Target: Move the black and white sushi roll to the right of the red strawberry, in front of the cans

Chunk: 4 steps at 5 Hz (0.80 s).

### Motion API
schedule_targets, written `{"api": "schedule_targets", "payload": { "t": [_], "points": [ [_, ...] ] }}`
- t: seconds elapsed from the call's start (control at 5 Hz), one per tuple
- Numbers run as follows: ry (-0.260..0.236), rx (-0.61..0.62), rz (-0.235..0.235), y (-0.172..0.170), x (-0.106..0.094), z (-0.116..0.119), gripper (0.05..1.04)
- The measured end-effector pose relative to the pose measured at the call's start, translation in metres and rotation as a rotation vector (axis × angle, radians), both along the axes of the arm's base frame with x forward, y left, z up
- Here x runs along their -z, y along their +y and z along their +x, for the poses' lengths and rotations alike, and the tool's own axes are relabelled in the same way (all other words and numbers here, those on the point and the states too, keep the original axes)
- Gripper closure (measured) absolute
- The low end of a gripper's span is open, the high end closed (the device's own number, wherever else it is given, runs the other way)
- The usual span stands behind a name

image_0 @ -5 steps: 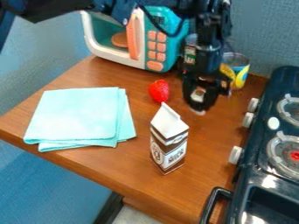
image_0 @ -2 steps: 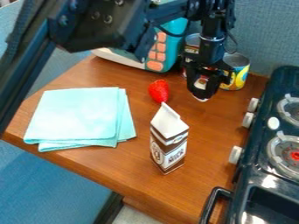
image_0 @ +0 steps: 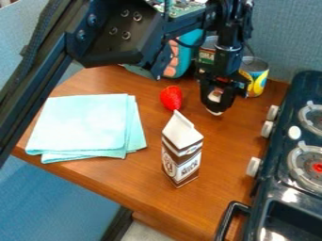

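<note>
- The pincer (image_0: 215, 106) hangs over the far part of the table (image_0: 138, 176), pointing down, its fingers closed around a small whitish thing.
- The small whitish thing (image_0: 215, 96) sits between the fingers, and its pale underside shows just below their tips; what it is, I cannot tell.
- The black arm (image_0: 116, 35) comes in from the upper left and crosses in front of the teal toy microwave (image_0: 185, 57), hiding much of it.
- A red strawberry (image_0: 171, 98) lies on the table, to the left of the pincer in the view and just behind the carton's peaked top.
- The brown and white milk carton (image_0: 181, 157) stands upright, nearer the camera than the pincer.
- A folded pale aqua cloth (image_0: 82, 123) lies flat to the left of the carton.
- Behind the pincer stand a can with a dark label (image_0: 206, 56) and a yellow and blue can (image_0: 257, 79).
- The dark toy stove (image_0: 283, 164) is along the right side, its pale knobs facing the table.
</note>
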<state>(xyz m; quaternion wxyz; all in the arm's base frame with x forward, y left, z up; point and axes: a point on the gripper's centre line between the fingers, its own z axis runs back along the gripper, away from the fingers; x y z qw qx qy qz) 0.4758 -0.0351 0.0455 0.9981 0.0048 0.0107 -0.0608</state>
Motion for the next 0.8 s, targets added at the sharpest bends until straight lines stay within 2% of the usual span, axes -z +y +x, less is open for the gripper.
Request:
{"api": "schedule_targets", "payload": {
  "t": [0.2, 0.4, 0.6, 0.8],
  "points": [
    [0.005, 0.001, -0.007, 0.000, 0.005, -0.001, 0.444],
    [0.019, 0.000, -0.025, 0.002, 0.020, -0.005, 0.147],
    [-0.004, -0.014, -0.034, 0.004, 0.017, -0.009, 0.076],
    [-0.031, -0.018, -0.043, 0.005, 0.008, -0.011, 0.080]
  ]
}}
